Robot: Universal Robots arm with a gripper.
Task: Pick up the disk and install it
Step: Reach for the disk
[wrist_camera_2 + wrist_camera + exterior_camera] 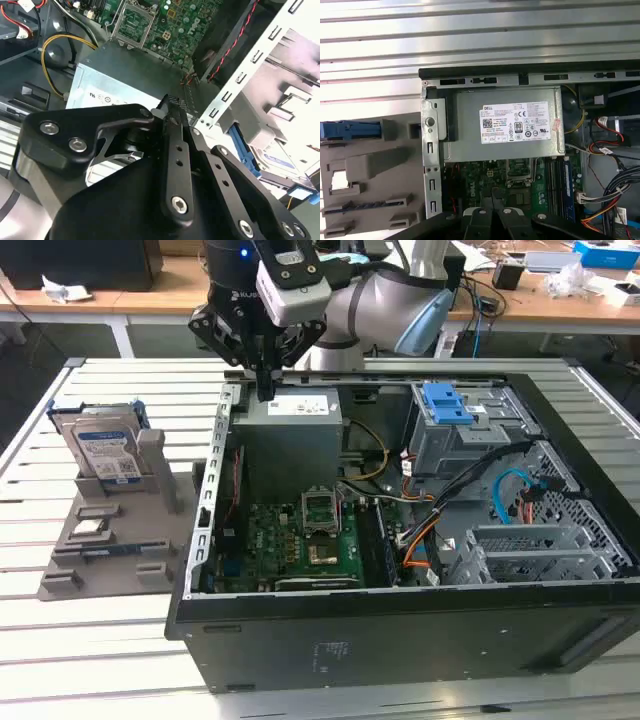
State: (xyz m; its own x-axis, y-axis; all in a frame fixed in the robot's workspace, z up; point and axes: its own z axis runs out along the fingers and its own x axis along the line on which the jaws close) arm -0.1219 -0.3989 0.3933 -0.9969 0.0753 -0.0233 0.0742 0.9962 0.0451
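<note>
The disk stands upright in a slot of a grey holder at the exterior view's left, its white-and-blue label facing the camera. Its blue frame edge lies along the holder in the first wrist view. The disk's label appears past the case wall in the second wrist view. My gripper hangs above the back left corner of the open computer case, over the grey power supply. Its fingers are pressed together with nothing between them. The gripper is well apart from the disk.
Inside the case are a green motherboard, a metal drive cage with a blue latch, cable bundles and another metal cage at the exterior view's right. Small parts lie on the grey holder. A slatted metal table bears everything.
</note>
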